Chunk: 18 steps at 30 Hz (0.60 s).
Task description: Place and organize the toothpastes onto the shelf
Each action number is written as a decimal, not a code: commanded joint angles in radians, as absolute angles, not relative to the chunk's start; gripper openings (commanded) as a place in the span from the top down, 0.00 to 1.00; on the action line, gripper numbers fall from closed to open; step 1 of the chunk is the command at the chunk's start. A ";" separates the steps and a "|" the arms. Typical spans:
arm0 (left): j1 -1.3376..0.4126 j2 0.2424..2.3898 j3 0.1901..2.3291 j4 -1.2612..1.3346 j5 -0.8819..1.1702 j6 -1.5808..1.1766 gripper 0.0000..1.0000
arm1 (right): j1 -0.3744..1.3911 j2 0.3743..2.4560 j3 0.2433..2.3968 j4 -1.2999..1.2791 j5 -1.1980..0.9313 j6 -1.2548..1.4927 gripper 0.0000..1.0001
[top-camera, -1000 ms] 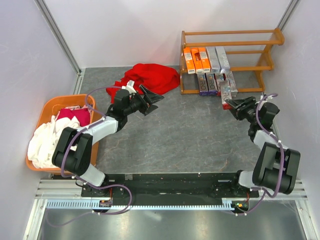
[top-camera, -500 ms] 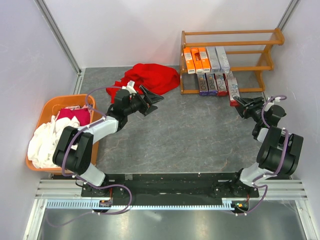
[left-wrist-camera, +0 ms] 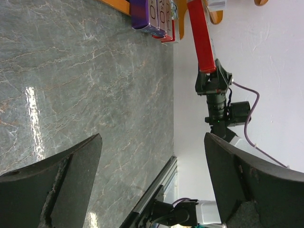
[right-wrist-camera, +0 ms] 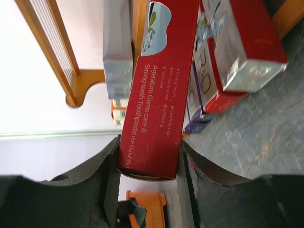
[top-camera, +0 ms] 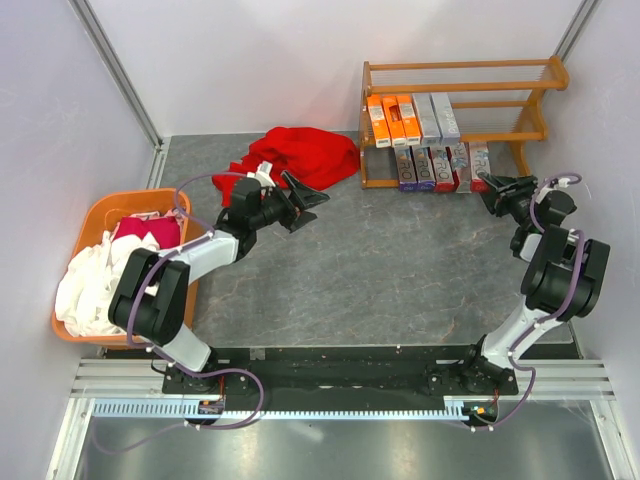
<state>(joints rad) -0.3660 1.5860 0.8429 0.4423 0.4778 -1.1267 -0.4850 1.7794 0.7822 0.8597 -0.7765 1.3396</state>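
The red toothpaste box, gripped by the right fingers, has been swung over to the bottom row of the shelf at upper right, nearly slotted, while the left fingers are held wide open, empty.

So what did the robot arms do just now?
The right gripper, shut on a red toothpaste box, swung farther back and to the right, carrying it to the lowest tier of the shelf, beside the other toothpaste boxes. It has not let go. The left gripper stayed open near the red cloth; those boxes and the orange basket did not move.
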 commanded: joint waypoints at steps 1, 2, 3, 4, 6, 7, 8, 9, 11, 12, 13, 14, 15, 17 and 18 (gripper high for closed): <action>-0.360 1.609 0.884 0.462 0.512 -1.086 0.05 | -0.489 1.854 0.900 0.939 -0.739 1.358 0.60; -0.360 1.611 0.885 0.463 0.515 -1.086 0.05 | -0.489 1.870 0.916 0.931 -0.739 1.359 0.60; -0.359 1.614 0.885 0.465 0.520 -1.086 0.05 | -0.489 1.887 0.931 0.939 -0.739 1.365 0.60; -0.360 1.615 0.884 0.466 0.522 -1.086 0.05 | -0.489 1.920 0.965 0.939 -0.739 1.368 0.60; -0.359 1.618 0.882 0.469 0.526 -1.088 0.05 | -0.489 1.956 0.995 0.931 -0.741 1.370 0.60; -0.360 1.620 0.882 0.469 0.526 -1.088 0.05 | -0.489 1.991 1.029 0.930 -0.744 1.371 0.60; -0.359 1.621 0.881 0.469 0.528 -1.088 0.05 | -0.489 2.011 1.049 0.914 -0.750 1.374 0.60; -0.359 1.621 0.882 0.469 0.532 -1.088 0.05 | -0.489 2.031 1.067 0.916 -0.759 1.382 0.60; -0.360 1.621 0.882 0.471 0.534 -1.086 0.05 | -0.489 2.081 1.114 0.919 -0.776 1.391 0.60; -0.359 1.621 0.882 0.471 0.534 -1.085 0.04 | -0.489 2.097 1.126 0.913 -0.776 1.388 0.59; -0.360 1.623 0.882 0.471 0.535 -1.085 0.04 | -0.489 2.120 1.153 0.902 -0.778 1.382 0.59; -0.359 1.623 0.885 0.471 0.537 -1.085 0.05 | -0.489 2.131 1.166 0.881 -0.778 1.373 0.59; -0.360 1.628 0.885 0.471 0.538 -1.085 0.05 | -0.489 2.141 1.195 0.862 -0.778 1.355 0.59; -0.360 1.626 0.888 0.471 0.541 -1.083 0.05 | -0.491 2.164 1.215 0.819 -0.781 1.333 0.59; -0.359 1.628 0.888 0.471 0.541 -1.083 0.05 | -0.491 2.177 1.238 0.795 -0.781 1.309 0.57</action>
